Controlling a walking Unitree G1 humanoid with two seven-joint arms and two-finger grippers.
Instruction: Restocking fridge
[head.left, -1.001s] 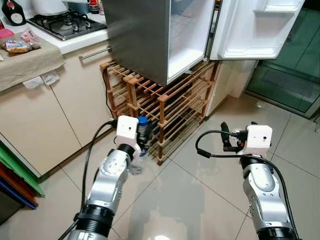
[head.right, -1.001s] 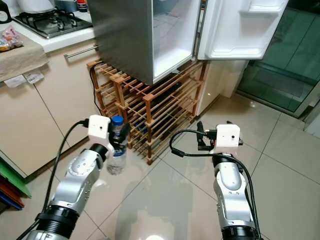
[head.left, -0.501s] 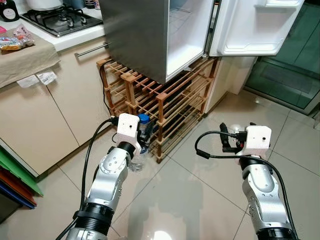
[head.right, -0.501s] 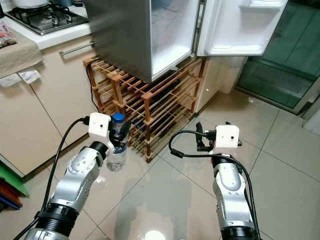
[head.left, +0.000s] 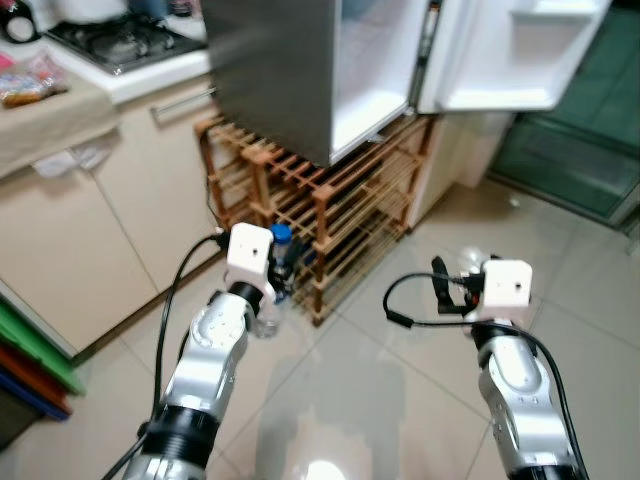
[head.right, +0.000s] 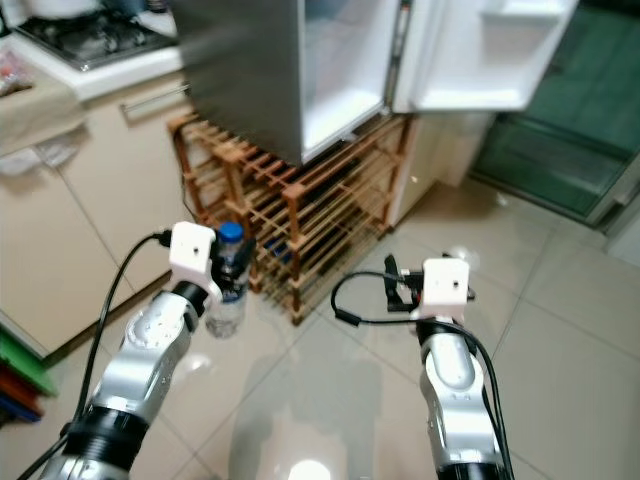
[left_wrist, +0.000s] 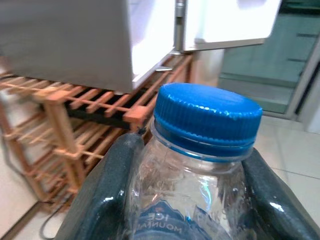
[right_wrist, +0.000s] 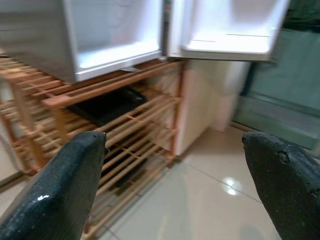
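The fridge stands open on its wooden rack. Carrying step: the left gripper, jaws clenched on the water bottle, holds it upright, cap up (long axis vertical), low before the rack. Next, raise it toward the compartment. The right gripper is spread, empty.

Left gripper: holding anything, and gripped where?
Yes: the left gripper holds a water bottle, fingers clamped on its shoulder just below the blue cap.
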